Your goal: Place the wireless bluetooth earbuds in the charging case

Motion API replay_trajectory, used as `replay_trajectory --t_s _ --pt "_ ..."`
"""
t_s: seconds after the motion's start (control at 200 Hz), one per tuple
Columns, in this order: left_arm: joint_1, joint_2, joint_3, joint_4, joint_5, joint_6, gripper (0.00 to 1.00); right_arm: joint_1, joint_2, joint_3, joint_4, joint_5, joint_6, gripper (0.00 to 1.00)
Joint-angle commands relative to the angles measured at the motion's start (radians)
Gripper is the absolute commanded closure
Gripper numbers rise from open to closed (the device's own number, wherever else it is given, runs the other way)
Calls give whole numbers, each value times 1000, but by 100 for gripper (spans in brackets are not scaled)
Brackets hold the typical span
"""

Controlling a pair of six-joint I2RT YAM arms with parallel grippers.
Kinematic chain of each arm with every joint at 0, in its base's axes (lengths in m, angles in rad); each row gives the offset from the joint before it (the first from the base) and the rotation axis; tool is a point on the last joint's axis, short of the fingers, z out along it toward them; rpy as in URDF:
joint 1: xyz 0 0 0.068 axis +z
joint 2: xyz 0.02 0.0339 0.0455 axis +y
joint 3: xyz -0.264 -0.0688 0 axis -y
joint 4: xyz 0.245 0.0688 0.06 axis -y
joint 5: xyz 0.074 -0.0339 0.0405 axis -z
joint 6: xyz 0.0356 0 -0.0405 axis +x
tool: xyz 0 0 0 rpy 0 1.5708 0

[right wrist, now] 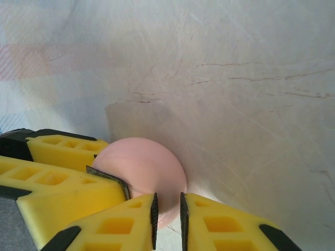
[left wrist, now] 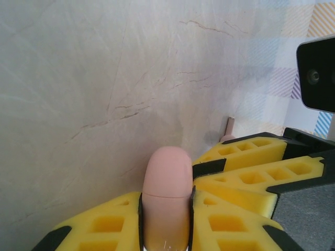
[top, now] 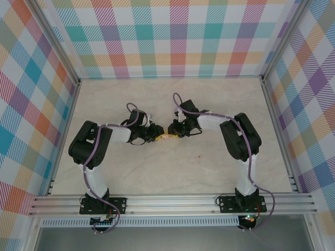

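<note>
Left tool (left wrist: 166,217) clamping pale pink rounded plastic charging case (left wrist: 166,172) from 9 o'clock, right tool (right wrist: 168,212) sitting narrow at 3 o'clock, grip unclear

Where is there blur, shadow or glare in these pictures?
Top external view: even light, sharp, only faint shadows on the table. Left wrist view: the pink case in the left pincer looks soft, with a small glint near the bottom edge; the table veins are sharper. Right wrist view: a soft shadow lies behind the case; the left side is hazy.
</note>
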Motion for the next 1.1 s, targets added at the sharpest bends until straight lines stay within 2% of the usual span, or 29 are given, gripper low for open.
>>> replay_trajectory --t_s 0.0,0.365,0.635,0.905,1.095 --pt "-7 3 -14 36 17 -5 80 2 -8 -35 20 -21 15 75" --pt "-6 -103 -42 50 -36 20 78 -64 -222 -145 65 -52 -16 66" --pt "-7 -212 -55 127 -6 16 73 -143 -331 -226 137 -186 -66 58" --pt "-14 -304 -71 201 38 8 73 -153 -379 -239 212 -323 -116 49" --pt "-31 -355 -65 205 54 20 72 -153 -378 -240 287 -393 -93 46"
